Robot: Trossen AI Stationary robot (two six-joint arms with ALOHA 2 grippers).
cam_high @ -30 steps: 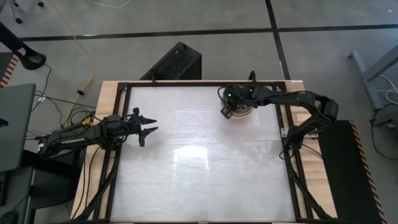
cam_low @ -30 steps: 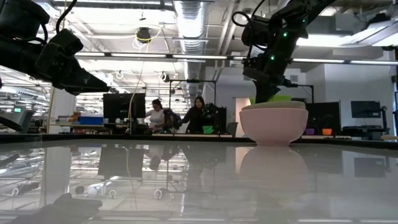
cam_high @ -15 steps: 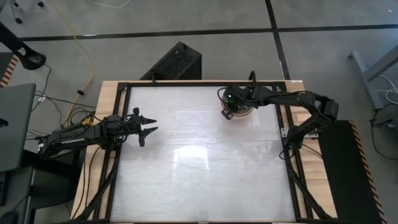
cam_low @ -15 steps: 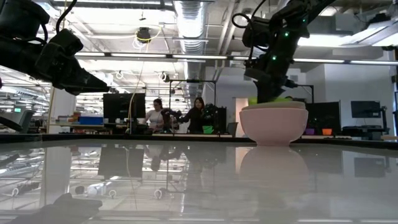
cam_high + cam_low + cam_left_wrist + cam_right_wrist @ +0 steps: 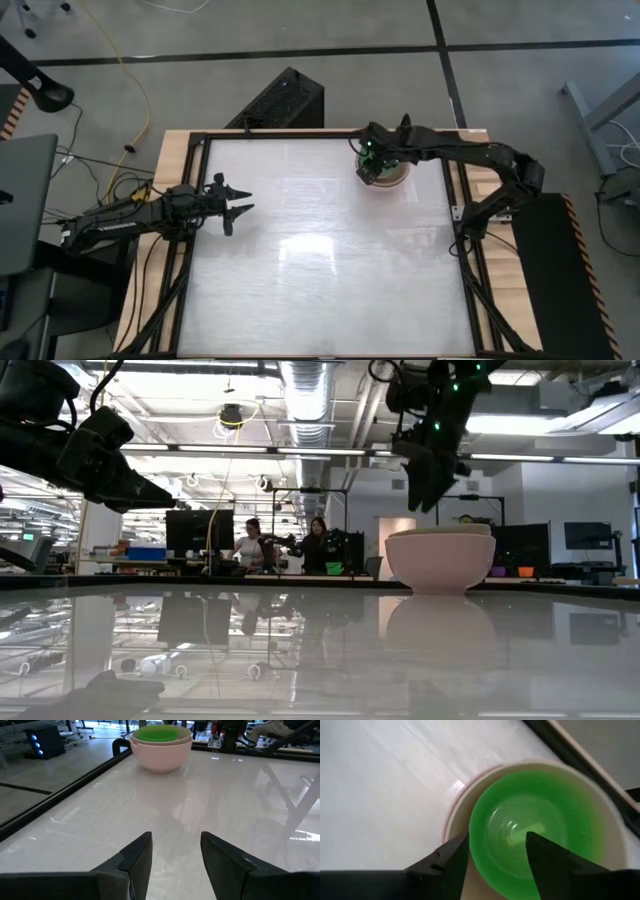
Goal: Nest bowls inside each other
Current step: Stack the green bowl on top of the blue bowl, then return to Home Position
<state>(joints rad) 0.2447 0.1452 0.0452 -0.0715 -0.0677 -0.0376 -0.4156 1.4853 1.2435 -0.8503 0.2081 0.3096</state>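
Note:
A stack of bowls stands on its base near the table's far right edge. The outermost is a pale pink bowl (image 5: 160,757) (image 5: 440,560). A cream-coloured bowl (image 5: 612,835) sits inside it, and a bright green bowl (image 5: 535,830) (image 5: 157,733) rests innermost, below the rim. My right gripper (image 5: 497,842) (image 5: 428,495) hangs open just above the stack (image 5: 388,174), pointing steeply down, and touches nothing. At the table's left edge my left gripper (image 5: 176,840) (image 5: 243,203) stays open and level, with nothing between its fingers.
A black frame rail (image 5: 95,770) runs along the table's edge close behind the stack. The wide glossy white tabletop (image 5: 320,260) stretches between the two arms. People and desks show in the room beyond the far edge (image 5: 285,545).
My right gripper has opened and let go of the green bowl, then risen straight up from the stack. The green bowl, which stood tilted above the pink bowl's rim, has dropped into the stack and sits below the rim.

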